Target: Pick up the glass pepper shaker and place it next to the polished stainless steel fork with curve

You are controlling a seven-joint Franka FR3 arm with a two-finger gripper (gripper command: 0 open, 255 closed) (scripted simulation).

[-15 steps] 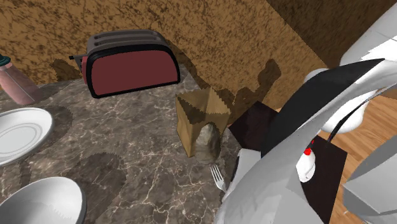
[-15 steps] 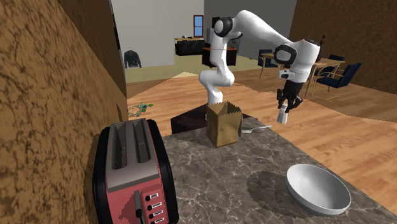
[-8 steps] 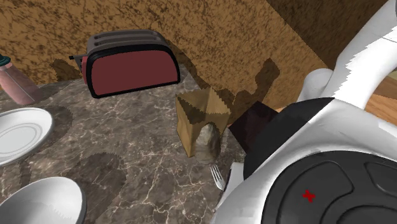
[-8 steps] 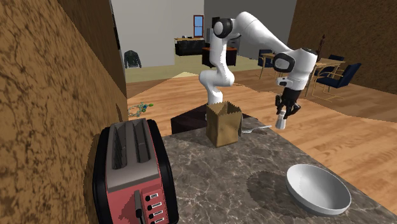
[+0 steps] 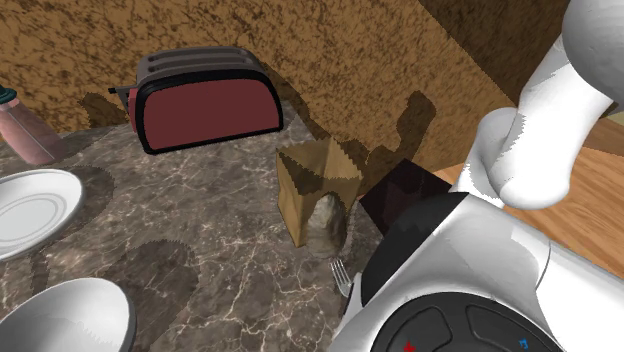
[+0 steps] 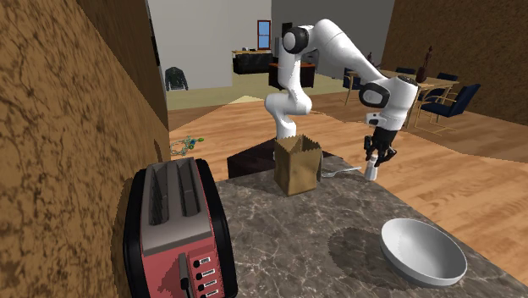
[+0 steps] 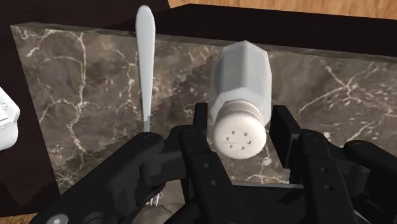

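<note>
Pepper shaker (image 7: 240, 76) beside fork (image 7: 145, 63), bag (image 6: 296, 167) nearby

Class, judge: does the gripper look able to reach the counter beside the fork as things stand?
Probably yes: the gripper, shut on the shaker, hangs close beside the fork, and the marbled counter between them lies bare.

I'm looking into a home kitchen: marble counter (image 5: 200, 240) carrying a red toaster (image 6: 175, 229), white bowl (image 6: 423, 251) and plate (image 5: 30, 210); beyond, wood floor (image 6: 474, 169), dining table (image 6: 433, 82), chairs (image 6: 455, 97).
</note>
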